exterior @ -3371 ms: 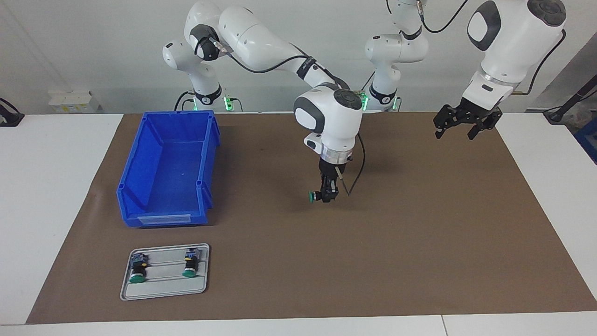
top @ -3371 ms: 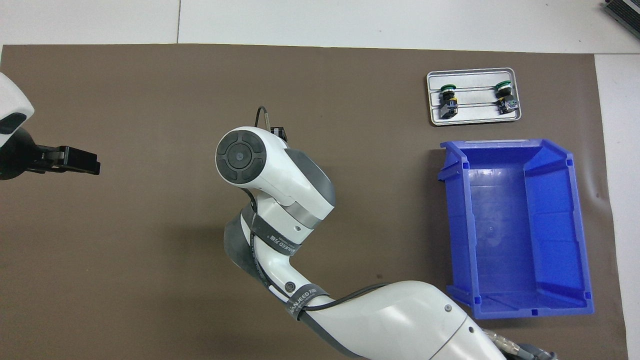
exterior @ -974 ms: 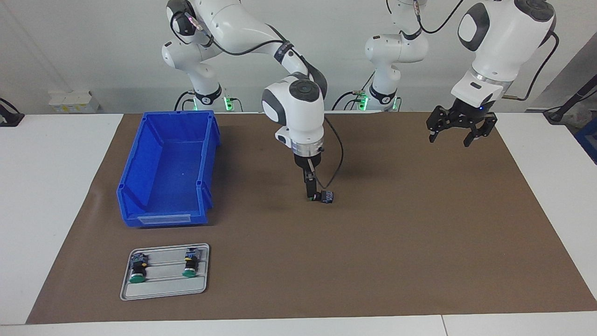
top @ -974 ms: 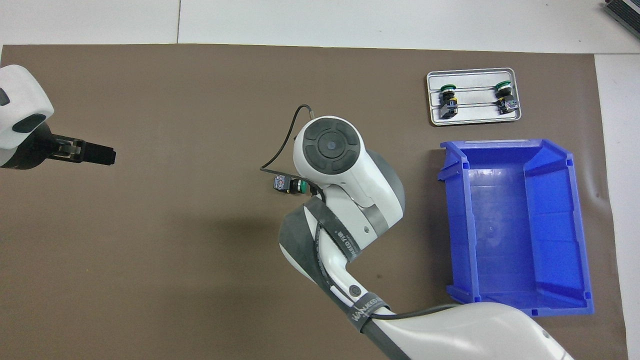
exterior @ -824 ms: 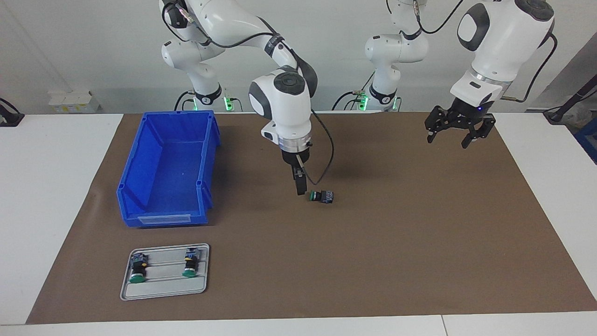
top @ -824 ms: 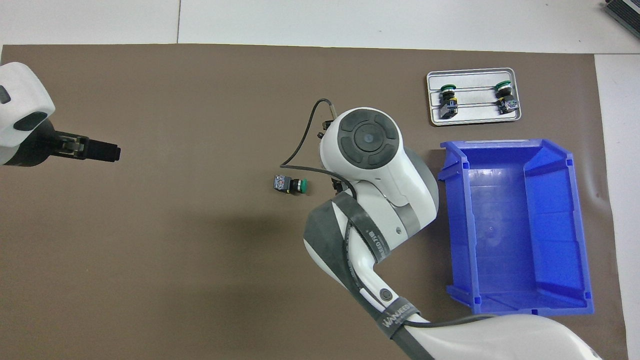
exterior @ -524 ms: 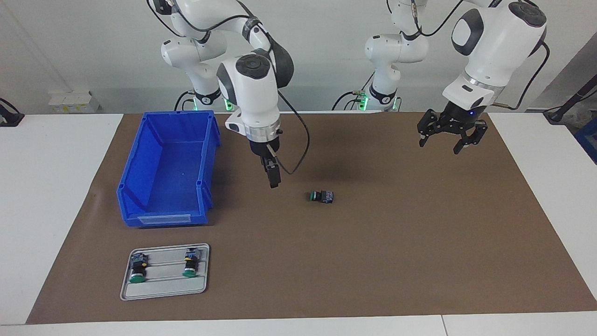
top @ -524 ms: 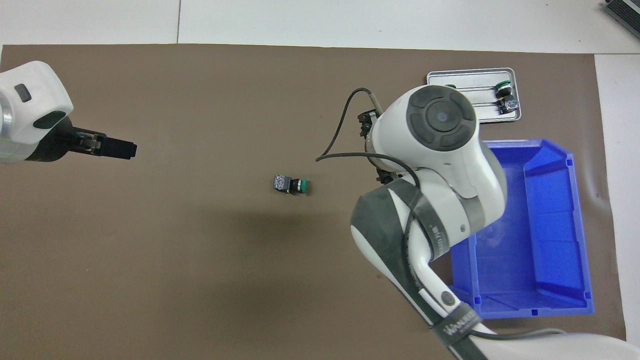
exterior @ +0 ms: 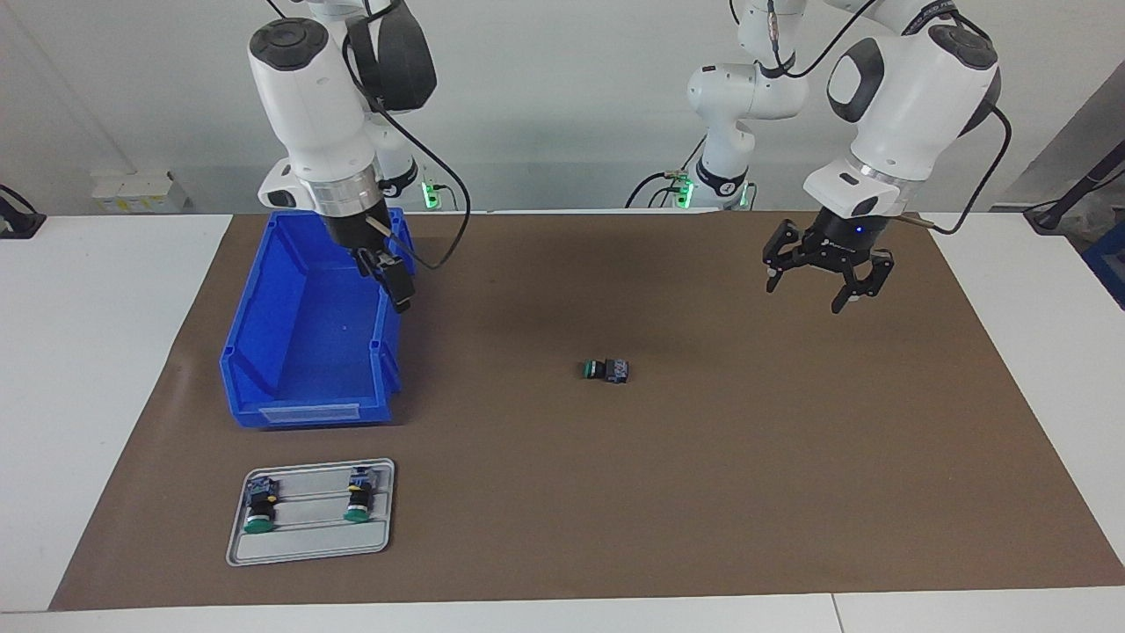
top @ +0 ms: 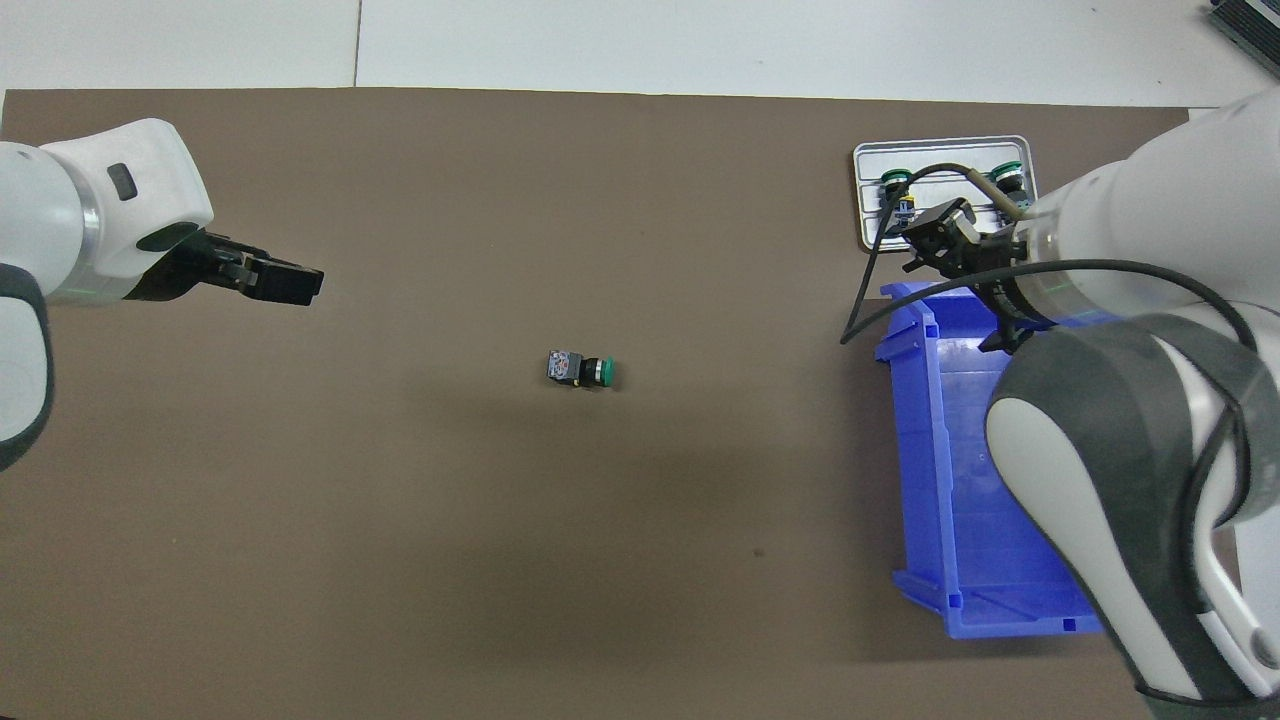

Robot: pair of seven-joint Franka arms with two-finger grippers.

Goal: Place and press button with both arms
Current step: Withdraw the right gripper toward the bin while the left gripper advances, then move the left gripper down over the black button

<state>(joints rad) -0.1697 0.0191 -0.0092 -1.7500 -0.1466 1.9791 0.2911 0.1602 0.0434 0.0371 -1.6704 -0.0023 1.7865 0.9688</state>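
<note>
Lying on mat, button well apart from both pincers.

Both views are evenly and brightly lit, the light coming from above and casting soft, diffuse shadows. On the brown mat a faint blurred shadow lies nearer the robots than the button, and in the overhead view a broad dim patch spreads below the button. The blue bin throws a darker, tighter shadow along its side toward the middle of the mat. The white surface looks bright without harsh glare; the arms' white shells carry mild highlights. Focus is sharp across both views. In the overhead view the nearest arm looms large and soft-edged at the frame's corner.
</note>
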